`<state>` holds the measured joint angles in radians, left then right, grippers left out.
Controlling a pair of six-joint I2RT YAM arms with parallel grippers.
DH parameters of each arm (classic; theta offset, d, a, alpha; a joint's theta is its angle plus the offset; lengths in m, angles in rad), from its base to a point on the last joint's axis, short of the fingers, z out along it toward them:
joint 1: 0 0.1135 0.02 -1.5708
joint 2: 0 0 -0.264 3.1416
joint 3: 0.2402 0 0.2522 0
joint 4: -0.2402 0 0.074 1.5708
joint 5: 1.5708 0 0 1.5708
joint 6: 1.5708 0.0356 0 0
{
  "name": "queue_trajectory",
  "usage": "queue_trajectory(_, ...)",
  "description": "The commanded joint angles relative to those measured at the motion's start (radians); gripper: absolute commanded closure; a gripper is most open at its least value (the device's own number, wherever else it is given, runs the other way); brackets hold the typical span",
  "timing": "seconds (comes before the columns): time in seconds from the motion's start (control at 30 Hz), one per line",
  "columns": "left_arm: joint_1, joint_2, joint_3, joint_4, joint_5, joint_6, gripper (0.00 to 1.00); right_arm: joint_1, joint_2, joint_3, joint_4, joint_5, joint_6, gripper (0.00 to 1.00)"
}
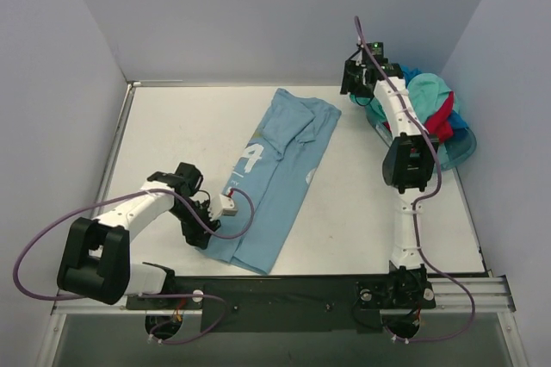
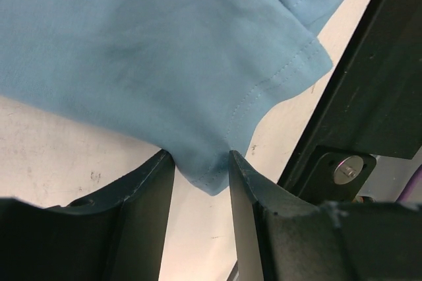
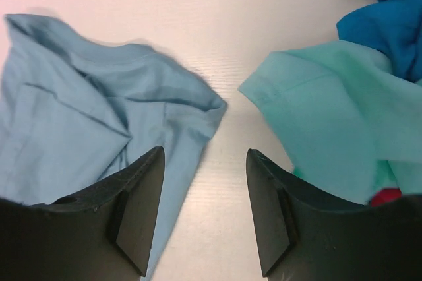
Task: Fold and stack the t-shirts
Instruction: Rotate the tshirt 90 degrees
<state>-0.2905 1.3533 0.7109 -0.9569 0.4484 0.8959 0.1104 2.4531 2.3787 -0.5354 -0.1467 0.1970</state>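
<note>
A light sky-blue t-shirt (image 1: pixel 275 177) with white print lies folded lengthwise, diagonally across the middle of the table. My left gripper (image 1: pixel 227 205) is at its near-left edge. In the left wrist view its jaws (image 2: pixel 201 159) stand apart, with a hemmed corner of the shirt (image 2: pixel 165 50) between the fingertips. My right gripper (image 1: pixel 356 83) is open and empty above bare table at the far right (image 3: pixel 204 152), between the shirt's far end (image 3: pixel 86 109) and a mint-green t-shirt (image 3: pixel 316 116). Mint-green (image 1: pixel 428 90), red (image 1: pixel 442 117) and deeper blue (image 3: pixel 389 24) t-shirts lie heaped together.
The heap sits in a translucent teal tub (image 1: pixel 461 147) in the far right corner. A black rail (image 1: pixel 301 285) runs along the near edge, close to the left gripper (image 2: pixel 369 83). Grey walls close in the left, far and right sides.
</note>
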Motion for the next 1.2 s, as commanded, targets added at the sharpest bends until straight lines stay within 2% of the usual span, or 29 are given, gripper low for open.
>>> queue_trajectory(0.0, -0.007, -0.069, 0.033, -0.057, 0.088, -0.003, 0.52, 0.04, -0.196, -0.1, 0.008, -0.036, -0.028, 0.51)
queue_trajectory(0.07, -0.006, -0.114, 0.05, -0.074, 0.11, -0.003, 0.52, 0.064, -0.296, -0.22, -0.017, -0.031, -0.002, 0.49)
queue_trajectory(0.2, 0.026, -0.256, 0.088, -0.088, 0.121, 0.037, 0.51, 0.147, -0.592, -0.574, -0.046, -0.004, 0.094, 0.44)
queue_trajectory(0.23, 0.039, -0.285, 0.1, -0.086, 0.128, 0.076, 0.5, 0.188, -0.641, -0.701, -0.049, -0.004, 0.113, 0.41)
queue_trajectory(0.27, 0.066, -0.324, 0.105, -0.08, 0.156, 0.096, 0.5, 0.21, -0.722, -0.758, -0.052, -0.004, 0.149, 0.38)
queue_trajectory(0.37, 0.102, -0.356, 0.134, -0.068, 0.229, 0.133, 0.5, 0.363, -0.856, -1.037, -0.055, -0.001, 0.276, 0.35)
queue_trajectory(0.47, 0.117, -0.368, 0.131, -0.048, 0.39, 0.08, 0.5, 0.547, -0.971, -1.25, -0.046, -0.01, 0.416, 0.34)
queue_trajectory(0.53, 0.117, -0.396, 0.098, -0.042, 0.485, 0.083, 0.5, 0.659, -1.017, -1.355, 0.026, -0.037, 0.521, 0.36)
queue_trajectory(0.63, 0.117, -0.482, 0.015, 0.016, 0.53, 0.069, 0.5, 0.787, -1.026, -1.427, 0.096, -0.036, 0.646, 0.36)
queue_trajectory(0.7, 0.117, -0.535, -0.03, 0.139, 0.512, -0.023, 0.5, 0.869, -0.985, -1.458, 0.158, -0.048, 0.691, 0.36)
queue_trajectory(0.8, 0.119, -0.588, -0.057, 0.225, 0.495, -0.113, 0.5, 0.917, -0.925, -1.486, 0.257, -0.056, 0.764, 0.36)
queue_trajectory(0.93, 0.07, -0.599, -0.054, 0.253, 0.469, -0.147, 0.5, 0.953, -0.824, -1.477, 0.324, -0.088, 0.799, 0.36)
queue_trajectory(1.0, 0.053, -0.6, -0.06, 0.274, 0.467, -0.158, 0.5, 0.962, -0.774, -1.454, 0.334, -0.111, 0.803, 0.39)
queue_trajectory(1.07, 0.044, -0.603, -0.065, 0.309, 0.458, -0.196, 0.5, 0.965, -0.724, -1.438, 0.336, -0.146, 0.809, 0.58)
queue_trajectory(1.1, 0.04, -0.606, -0.064, 0.325, 0.454, -0.212, 0.5, 0.963, -0.708, -1.444, 0.336, -0.157, 0.814, 0.64)
queue_trajectory(1.13, 0.039, -0.608, -0.062, 0.325, 0.455, -0.225, 0.5, 0.963, -0.707, -1.452, 0.336, -0.162, 0.823, 0.78)
queue_trajectory(1.17, 0.034, -0.608, -0.059, 0.313, 0.463, -0.218, 0.5, 0.965, -0.732, -1.484, 0.338, -0.157, 0.828, 0.84)
